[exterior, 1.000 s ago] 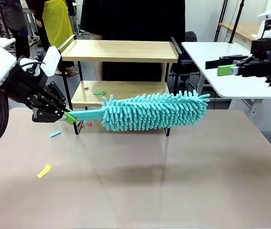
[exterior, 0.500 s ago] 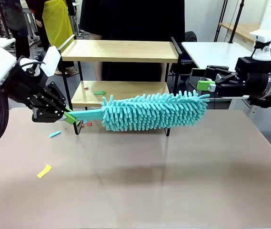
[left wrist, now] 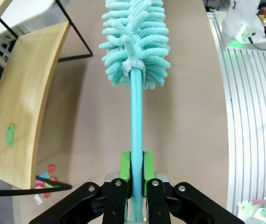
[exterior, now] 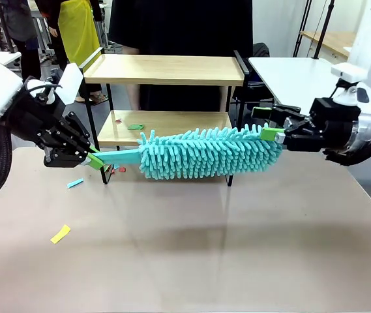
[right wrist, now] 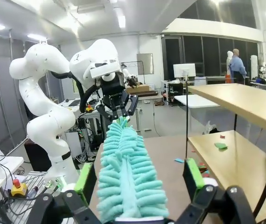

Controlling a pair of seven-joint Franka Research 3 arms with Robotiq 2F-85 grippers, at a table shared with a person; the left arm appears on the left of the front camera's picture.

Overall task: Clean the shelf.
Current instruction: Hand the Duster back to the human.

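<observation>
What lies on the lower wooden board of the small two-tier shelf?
On the lower light wooden board lie a green paper scrap and a small red one. The fluffy turquoise duster covers its front edge.

Count at this moment: two end effectors, one duster, one shelf, a scatter of scraps.

You have one teal duster [exterior: 211, 152], one two-board shelf [exterior: 165, 68], a left end effector [exterior: 92, 160] and a right end effector [exterior: 271, 124]. On the surface [exterior: 237, 248] you can count one yellow scrap [exterior: 60, 233] and one blue scrap [exterior: 75, 183]; one green scrap [exterior: 135, 126] lies on the lower board, with small red bits too tiny to count.
</observation>
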